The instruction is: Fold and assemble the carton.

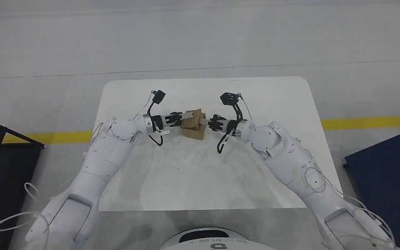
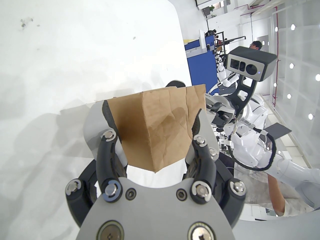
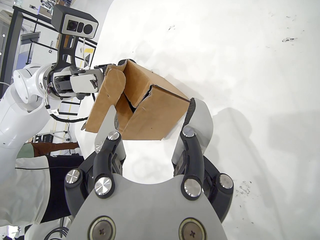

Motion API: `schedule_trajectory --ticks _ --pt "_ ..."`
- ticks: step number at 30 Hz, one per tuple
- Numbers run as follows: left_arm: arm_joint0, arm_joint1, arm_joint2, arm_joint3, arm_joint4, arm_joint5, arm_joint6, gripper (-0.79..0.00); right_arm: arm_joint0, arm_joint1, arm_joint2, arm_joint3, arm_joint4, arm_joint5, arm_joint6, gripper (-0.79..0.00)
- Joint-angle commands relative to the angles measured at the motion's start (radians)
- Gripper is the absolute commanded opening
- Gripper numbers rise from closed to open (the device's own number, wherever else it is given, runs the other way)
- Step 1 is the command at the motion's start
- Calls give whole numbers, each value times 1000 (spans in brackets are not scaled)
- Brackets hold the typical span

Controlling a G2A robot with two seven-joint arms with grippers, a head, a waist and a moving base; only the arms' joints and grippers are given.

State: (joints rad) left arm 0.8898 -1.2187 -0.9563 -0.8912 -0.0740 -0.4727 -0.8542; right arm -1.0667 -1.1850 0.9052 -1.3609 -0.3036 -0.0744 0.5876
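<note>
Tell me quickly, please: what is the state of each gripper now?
Left gripper: mostly open, holding the carton.
Right gripper: partly closed, holding the carton from the opposite side.

The carton [image 1: 194, 124] sits between left tool [image 1: 177, 120] and right tool [image 1: 211, 122].

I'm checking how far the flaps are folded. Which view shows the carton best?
The right wrist view: the carton faces it with its flaps open and unevenly folded. The left wrist view gives a creased closed side; the top view, a small brown shape.
</note>
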Motion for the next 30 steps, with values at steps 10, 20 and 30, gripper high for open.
schedule_trajectory --ticks 10,20,30 --pt "-16 -6 22 -3 66 45 16 -157 8 -9 -9 20 -14 26 25 -219" --pt "-13 -8 24 -14 81 65 18 -166 13 -16 -15 24 -33 32 44 -179" --pt "-5 -7 24 -26 114 83 35 -169 7 -17 -16 18 -80 75 63 -145"
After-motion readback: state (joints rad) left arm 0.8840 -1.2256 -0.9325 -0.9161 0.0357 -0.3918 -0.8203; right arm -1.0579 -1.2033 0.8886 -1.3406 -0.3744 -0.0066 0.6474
